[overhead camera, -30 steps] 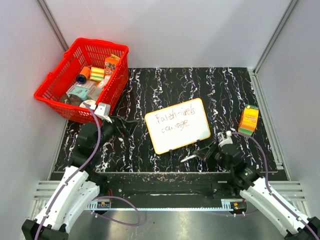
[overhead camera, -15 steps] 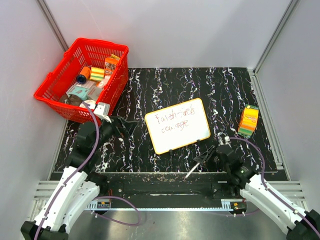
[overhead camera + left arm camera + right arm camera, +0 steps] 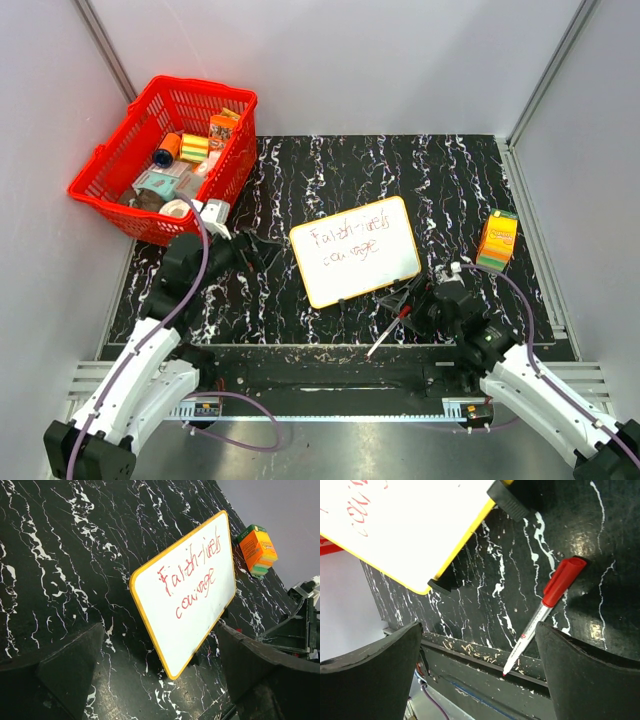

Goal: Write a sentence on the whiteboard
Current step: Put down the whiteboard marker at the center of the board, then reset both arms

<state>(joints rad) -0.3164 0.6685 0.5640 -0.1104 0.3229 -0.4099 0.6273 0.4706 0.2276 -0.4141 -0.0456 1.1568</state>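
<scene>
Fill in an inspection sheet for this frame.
Surface: black white-veined mat.
Job's things: whiteboard on black feet; sentence in red, two lines; marker lying loose near the front edge.
Clutter: red basket of small items, far left; orange box, right.
Grippers: left gripper open, empty; right gripper open over marker, not touching.
Cables: purple cable on each arm.
Surroundings: grey walls, metal rails.

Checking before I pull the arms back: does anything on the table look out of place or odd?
Yes. The red marker lies loose at the table's near edge by the open right gripper, its exposed tip poking past the edge, so it may roll off. The whiteboard sits skewed to the table's edges.
</scene>
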